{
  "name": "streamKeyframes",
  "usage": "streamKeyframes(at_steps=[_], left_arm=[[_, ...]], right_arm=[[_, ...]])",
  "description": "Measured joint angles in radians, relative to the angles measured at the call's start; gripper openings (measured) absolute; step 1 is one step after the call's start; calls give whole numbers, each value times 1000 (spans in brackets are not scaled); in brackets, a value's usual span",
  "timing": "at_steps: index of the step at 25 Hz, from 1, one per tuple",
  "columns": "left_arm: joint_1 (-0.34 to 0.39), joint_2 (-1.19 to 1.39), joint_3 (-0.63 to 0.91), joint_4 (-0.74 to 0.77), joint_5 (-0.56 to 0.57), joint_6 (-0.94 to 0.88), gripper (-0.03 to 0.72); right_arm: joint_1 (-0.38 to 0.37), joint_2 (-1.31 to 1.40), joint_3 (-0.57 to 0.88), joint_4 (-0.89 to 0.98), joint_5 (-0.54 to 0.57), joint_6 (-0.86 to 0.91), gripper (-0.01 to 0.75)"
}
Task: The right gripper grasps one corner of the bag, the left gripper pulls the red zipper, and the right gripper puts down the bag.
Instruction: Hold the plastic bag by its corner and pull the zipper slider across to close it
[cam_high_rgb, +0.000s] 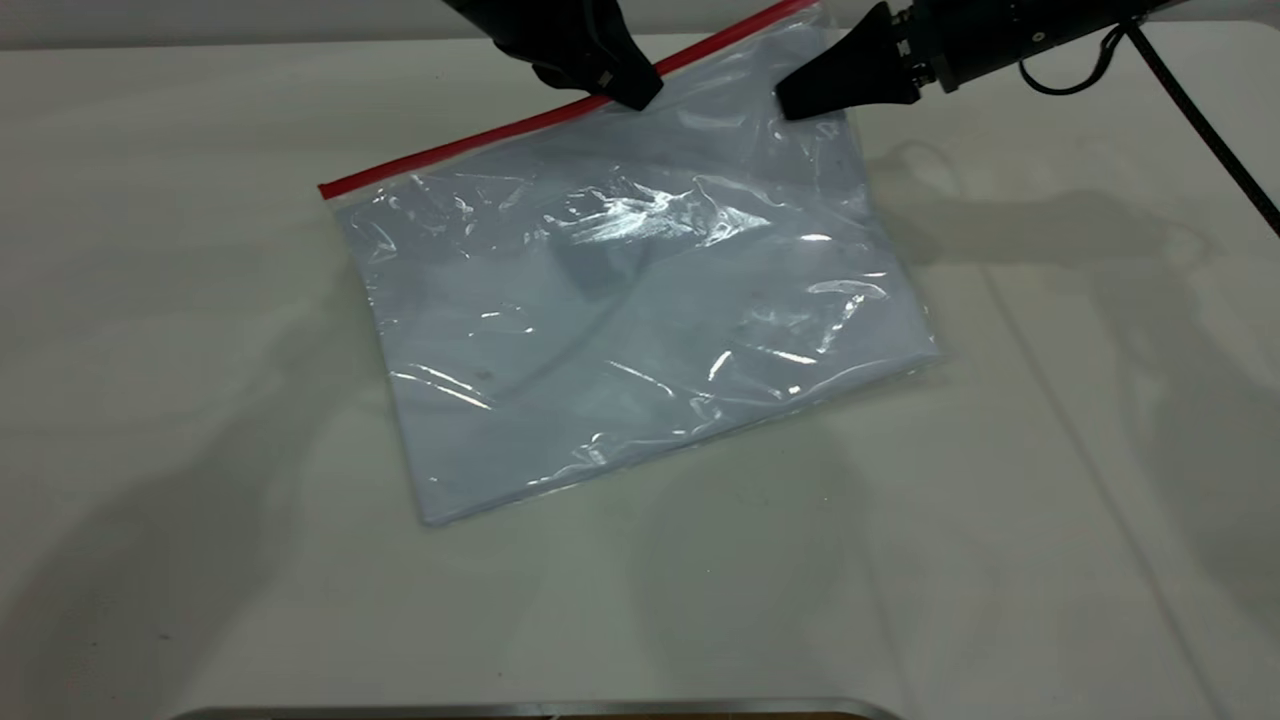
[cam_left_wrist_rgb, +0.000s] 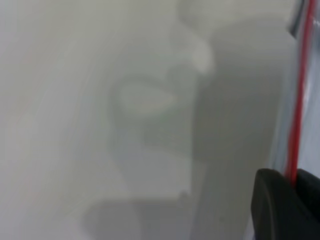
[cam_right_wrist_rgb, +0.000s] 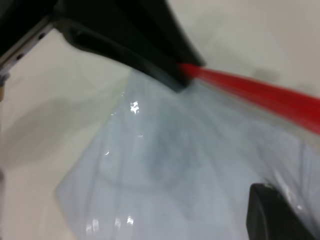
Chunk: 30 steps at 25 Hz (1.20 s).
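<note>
Both grippers work near your table's far edge. Your left gripper (cam_high_rgb: 640, 92) clamps the red zipper (cam_high_rgb: 450, 150), which runs leftward from it; your right gripper (cam_high_rgb: 800, 100) pinches the bag (cam_high_rgb: 640, 320) corner.

Looks like a lab bench — plain white table (cam_high_rgb: 1050, 500), black cabled robot arm (cam_high_rgb: 1000, 40) in at 1 o'clock.

left pincer (cam_high_rgb: 640, 92): black, tapered | right pincer (cam_high_rgb: 800, 100): black wedge, trailing cable

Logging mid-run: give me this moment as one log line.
left gripper: shut on red zipper | right gripper: holding bag corner | bag: far edge lifted
</note>
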<state>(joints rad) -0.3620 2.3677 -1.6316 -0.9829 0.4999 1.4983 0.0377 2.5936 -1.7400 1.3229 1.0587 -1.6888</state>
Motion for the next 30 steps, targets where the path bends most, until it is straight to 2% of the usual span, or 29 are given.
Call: streamKeyframes(at_steps=[8, 14, 19, 24, 30], left_arm=[[71, 5, 0, 114, 79, -137, 46], [111, 5, 0, 301, 153, -283, 46], [113, 5, 0, 469, 201, -388, 46], [114, 4, 0, 574, 226, -463, 46], [118, 3, 0, 626, 274, -491, 46]], right_arm=[[-35, 0, 0, 0, -34, 43, 33], [-40, 0, 0, -14, -78, 53, 33], [-41, 0, 0, -28, -92, 66, 33], [-46, 2, 0, -29, -96, 72, 35], [-49, 4, 0, -30, -104, 73, 39]])
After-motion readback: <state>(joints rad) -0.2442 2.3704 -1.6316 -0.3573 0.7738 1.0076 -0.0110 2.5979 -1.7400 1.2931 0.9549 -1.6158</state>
